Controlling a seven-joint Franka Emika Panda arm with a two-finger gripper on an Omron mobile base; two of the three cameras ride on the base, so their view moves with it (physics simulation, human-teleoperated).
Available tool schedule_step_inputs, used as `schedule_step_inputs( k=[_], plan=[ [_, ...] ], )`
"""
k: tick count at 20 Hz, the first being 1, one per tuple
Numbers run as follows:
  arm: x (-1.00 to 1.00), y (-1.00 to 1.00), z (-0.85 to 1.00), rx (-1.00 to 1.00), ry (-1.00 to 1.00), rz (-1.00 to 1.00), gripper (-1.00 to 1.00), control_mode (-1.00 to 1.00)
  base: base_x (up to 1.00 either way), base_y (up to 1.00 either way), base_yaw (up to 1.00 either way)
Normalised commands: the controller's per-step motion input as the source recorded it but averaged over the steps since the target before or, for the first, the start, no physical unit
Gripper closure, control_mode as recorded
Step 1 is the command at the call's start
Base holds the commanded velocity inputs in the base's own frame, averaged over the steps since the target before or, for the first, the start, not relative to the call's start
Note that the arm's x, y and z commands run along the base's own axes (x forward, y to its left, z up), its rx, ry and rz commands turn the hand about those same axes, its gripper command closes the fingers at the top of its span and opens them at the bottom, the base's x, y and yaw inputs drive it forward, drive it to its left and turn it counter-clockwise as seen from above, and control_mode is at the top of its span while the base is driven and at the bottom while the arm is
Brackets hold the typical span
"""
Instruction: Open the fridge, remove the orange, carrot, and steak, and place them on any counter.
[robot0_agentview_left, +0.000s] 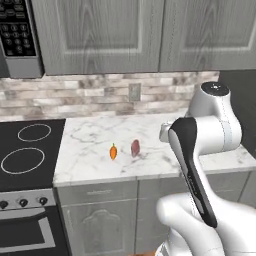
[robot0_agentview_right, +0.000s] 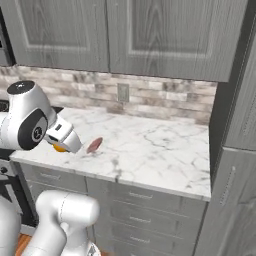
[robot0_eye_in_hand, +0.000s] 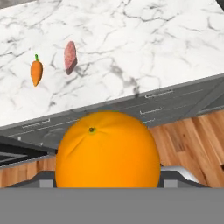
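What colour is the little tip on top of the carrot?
Green: the small tapered orange carrot has a tiny green tip, clearest in the hand view.

flat, even rendered light is being seen in all three views, with nothing dim.

the counter (robot0_agentview_left: 150, 135) is being lit brightly and evenly, no single source being given away; only small soft shadows are being cast beside the carrot (robot0_eye_in_hand: 36, 72) and the steak (robot0_eye_in_hand: 70, 57) in the hand view. a broad, mild sheen is being shown on the orange (robot0_eye_in_hand: 108, 151), without hard glare. the upper cabinets (robot0_agentview_right: 145, 35) are being rendered a little darker than the marble. edges are being drawn softly and slightly blocky throughout, as at low resolution. no lens bending is being noticed at the borders, and near and far parts are being kept equally sharp.
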Motion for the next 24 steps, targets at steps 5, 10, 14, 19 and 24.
schedule_step_inputs(
  k=[5,10,14,19,24],
  plan=[
    [0.0,0.0,0.0,0.0,0.0,0.0,1.0,1.0,0.52,0.12,-0.15],
    [0.0,0.0,0.0,0.0,0.0,0.0,1.0,1.0,0.45,0.12,-0.13],
    [0.0,0.0,0.0,0.0,0.0,0.0,1.0,1.0,0.42,0.11,-0.1],
    [0.0,0.0,0.0,0.0,0.0,0.0,1.0,1.0,0.29,0.11,-0.08],
    [0.0,0.0,0.0,0.0,0.0,0.0,1.0,1.0,0.31,0.11,-0.06]
  ],
)
